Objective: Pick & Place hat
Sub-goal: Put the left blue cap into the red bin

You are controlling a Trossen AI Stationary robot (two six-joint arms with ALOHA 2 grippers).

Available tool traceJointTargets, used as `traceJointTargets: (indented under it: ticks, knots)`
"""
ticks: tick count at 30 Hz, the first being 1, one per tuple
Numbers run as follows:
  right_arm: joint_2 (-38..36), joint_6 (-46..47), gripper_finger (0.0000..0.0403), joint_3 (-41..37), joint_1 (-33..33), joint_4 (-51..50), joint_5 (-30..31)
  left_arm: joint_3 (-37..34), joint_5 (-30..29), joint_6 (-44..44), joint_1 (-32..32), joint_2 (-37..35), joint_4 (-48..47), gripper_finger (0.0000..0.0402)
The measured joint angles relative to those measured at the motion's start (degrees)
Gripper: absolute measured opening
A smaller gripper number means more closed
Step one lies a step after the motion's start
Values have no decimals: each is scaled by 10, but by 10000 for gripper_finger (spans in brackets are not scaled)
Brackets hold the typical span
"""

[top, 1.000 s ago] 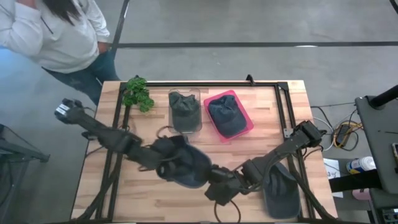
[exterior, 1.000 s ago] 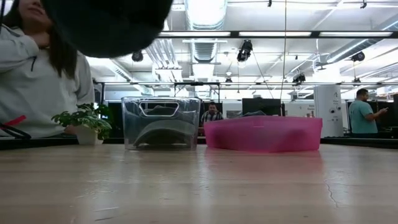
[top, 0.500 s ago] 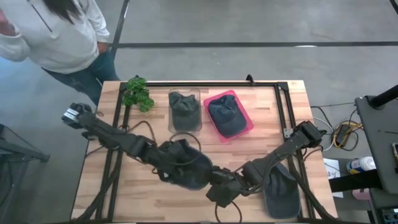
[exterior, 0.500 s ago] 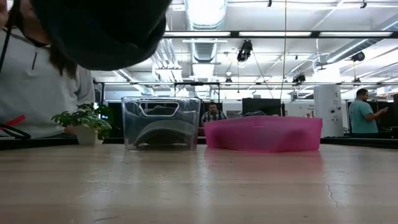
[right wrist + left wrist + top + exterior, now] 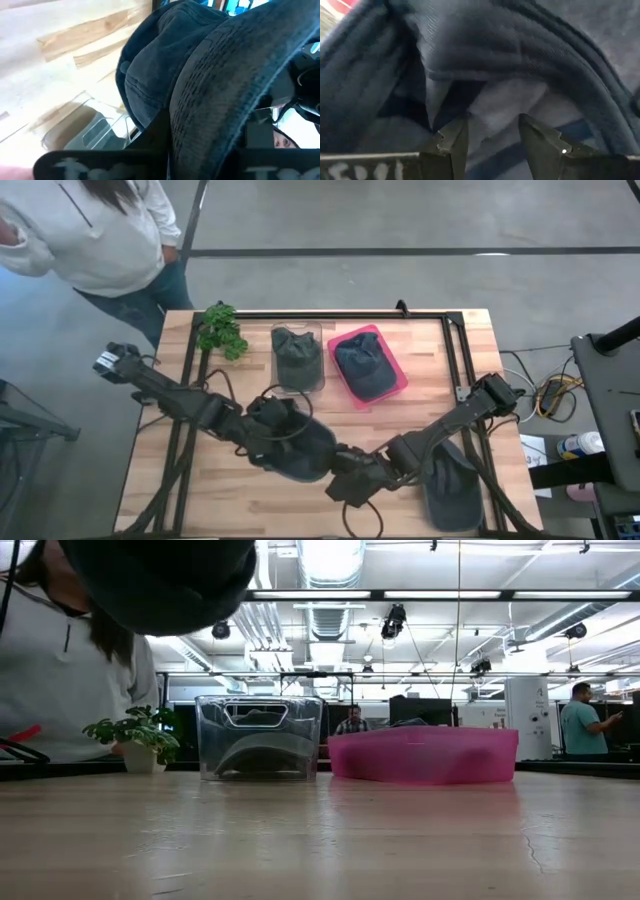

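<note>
Hats: four dark ones; one in the clear bin (image 5: 297,358), one in the pink bin (image 5: 367,366), one on the table's (image 5: 440,370) near right corner (image 5: 452,490), one held hat (image 5: 300,448) above the table's near middle.
Right gripper (image 5: 345,467): fingers pressed together, pinching the held hat's brim.
Left gripper (image 5: 492,142): fingers spread, inside the held hat.
Plant (image 5: 221,330): one, far left.
Hidden: right fingertips, behind the brim.

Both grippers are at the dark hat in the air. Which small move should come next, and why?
Probably keep the left gripper part open and work it inside the hat: its fingers are open inside it, while the right gripper already pinches the brim.
</note>
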Motion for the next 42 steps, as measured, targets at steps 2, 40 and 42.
traceJointTargets:
  ticks: [2,40,42]
  knots:
    - [0,-1,13,0,0,-3,10,2,12,0,0,0,0,165]
    - [-17,48,13,0,37,-58,106,21,-72,-105,-6,-127,-292,165]
    - [-17,52,13,0,39,-79,106,35,-86,-83,-4,-128,-294,165]
